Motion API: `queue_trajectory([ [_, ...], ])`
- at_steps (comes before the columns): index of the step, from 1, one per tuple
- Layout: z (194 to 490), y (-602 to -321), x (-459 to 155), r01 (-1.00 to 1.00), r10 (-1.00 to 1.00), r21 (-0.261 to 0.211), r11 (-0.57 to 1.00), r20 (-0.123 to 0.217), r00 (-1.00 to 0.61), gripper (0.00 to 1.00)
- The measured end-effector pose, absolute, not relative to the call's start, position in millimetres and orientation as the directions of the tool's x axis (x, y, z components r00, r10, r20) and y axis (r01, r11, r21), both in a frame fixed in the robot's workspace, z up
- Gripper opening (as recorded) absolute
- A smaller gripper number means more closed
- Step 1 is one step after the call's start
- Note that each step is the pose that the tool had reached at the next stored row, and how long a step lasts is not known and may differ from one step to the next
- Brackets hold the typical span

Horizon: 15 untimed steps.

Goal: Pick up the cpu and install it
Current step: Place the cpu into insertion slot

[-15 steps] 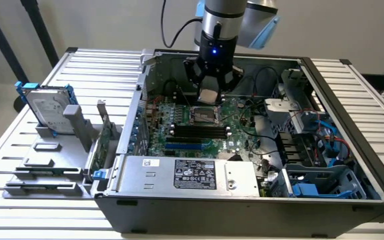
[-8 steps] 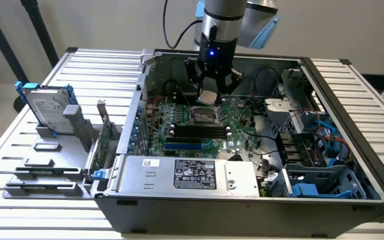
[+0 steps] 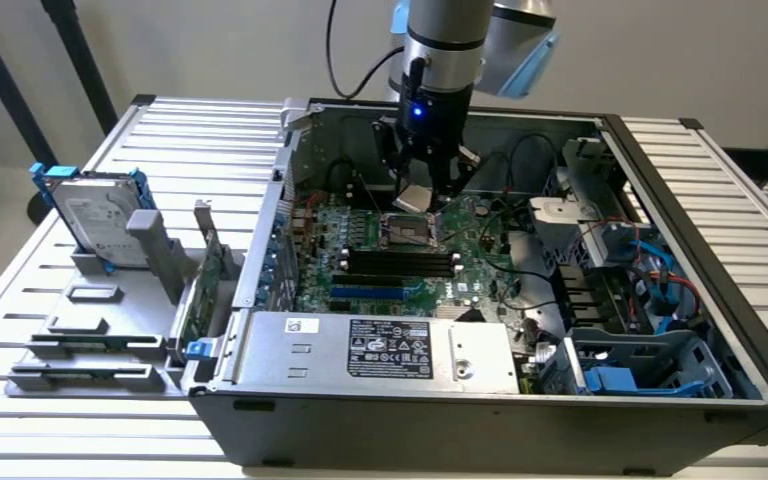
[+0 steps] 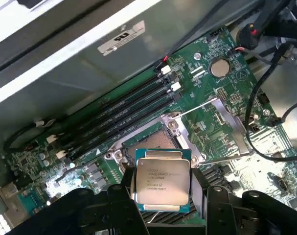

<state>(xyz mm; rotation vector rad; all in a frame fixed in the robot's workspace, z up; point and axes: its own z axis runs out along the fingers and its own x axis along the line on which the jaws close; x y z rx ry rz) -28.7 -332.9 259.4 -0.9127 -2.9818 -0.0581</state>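
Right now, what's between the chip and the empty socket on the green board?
Nothing but air, as the exterior view shows: the cpu hangs above the socket.

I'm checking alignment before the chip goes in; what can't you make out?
Wrist view: the cpu covers part of the socket, and the cpu's print is too small to read.
Exterior view: the gripper partly hides the cpu, and the socket's pins are too small to see.
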Motion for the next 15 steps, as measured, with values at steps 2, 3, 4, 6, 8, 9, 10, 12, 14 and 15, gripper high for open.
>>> queue_trajectory([
  [2, 257.5, -332.9, -28.7, 0.589, 0.588, 0.029, 0.807, 0.033, -0.808, 0.55],
  [3, 256.5, -332.9, -28.7, 0.605, 0.604, 0.029, 0.796, 0.033, -0.797, 0.55],
  [4, 255.5, -332.9, -28.7, 0.619, 0.618, 0.029, 0.785, 0.033, -0.786, 0.55],
  [6, 253.7, -332.9, -28.7, 0.647, 0.646, 0.029, 0.762, 0.033, -0.763, 0.55],
  [8, 251.8, -332.9, -28.7, 0.674, 0.674, 0.029, 0.738, 0.033, -0.738, 0.55],
  [9, 250.8, -332.9, -28.7, 0.688, 0.687, 0.029, 0.726, 0.033, -0.726, 0.55],
  [10, 249.8, -332.9, -28.7, 0.700, 0.700, 0.029, 0.713, 0.033, -0.714, 0.55],
  [12, 247.9, -332.9, -28.7, 0.726, 0.725, 0.029, 0.687, 0.033, -0.688, 0.55],
  [14, 246.0, -332.9, -28.7, 0.750, 0.750, 0.029, 0.660, 0.033, -0.661, 0.55],
  [15, 245.0, -332.9, -28.7, 0.762, 0.761, 0.029, 0.647, 0.033, -0.648, 0.55],
])
